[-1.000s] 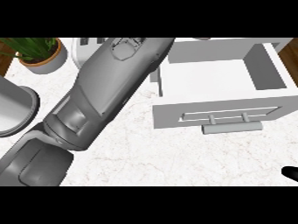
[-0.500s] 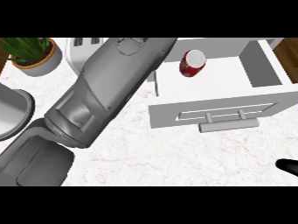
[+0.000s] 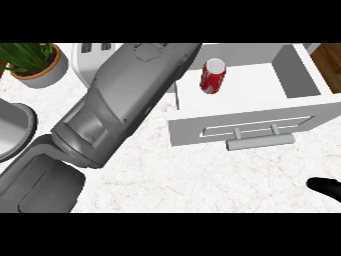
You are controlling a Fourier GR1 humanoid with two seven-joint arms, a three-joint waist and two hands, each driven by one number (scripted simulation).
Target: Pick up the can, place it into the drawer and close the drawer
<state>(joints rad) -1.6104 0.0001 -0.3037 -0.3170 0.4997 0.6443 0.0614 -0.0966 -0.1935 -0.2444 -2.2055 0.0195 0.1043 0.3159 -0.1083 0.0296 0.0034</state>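
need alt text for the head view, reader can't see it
A red can stands upright inside an open white drawer at the counter's far right. A grey left forearm crosses the middle; the black right hand shows at the lower right edge.

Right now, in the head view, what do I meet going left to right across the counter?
Grey bin → potted plant → left forearm → red can standing in the open drawer → right hand at the lower right edge.
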